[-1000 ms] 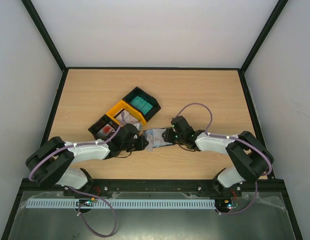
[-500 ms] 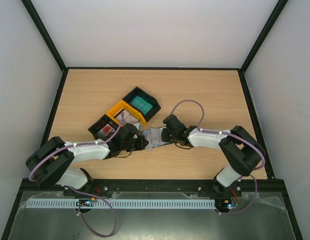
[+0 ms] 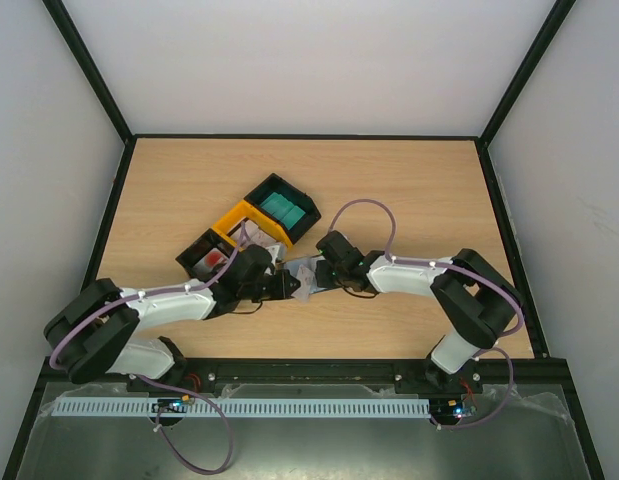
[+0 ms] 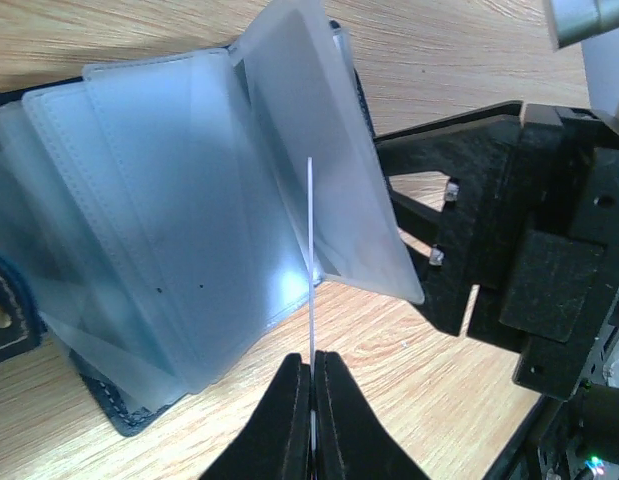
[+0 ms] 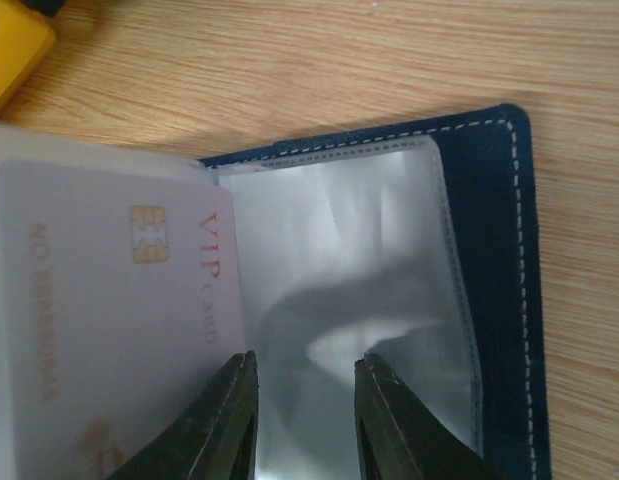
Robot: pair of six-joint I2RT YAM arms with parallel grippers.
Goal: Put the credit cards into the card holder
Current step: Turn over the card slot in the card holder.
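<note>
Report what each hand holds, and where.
Left hand pinches a credit card by one edge. Right hand stands open over the card holder, holding nothing.

The left gripper (image 4: 312, 365) is reaching up from the bottom edge, its jaws pressing together on a thin white credit card (image 4: 311, 250) that is showing edge-on. The card's upper end is pointing in among the clear plastic sleeves (image 4: 189, 200) fanning out of the open navy card holder (image 4: 99, 405), which is lying on the wooden tabletop (image 4: 439, 400). The right gripper (image 4: 414, 230), black, is sitting just behind the outermost raised sleeve; whether it is touching that sleeve cannot be told.
</note>
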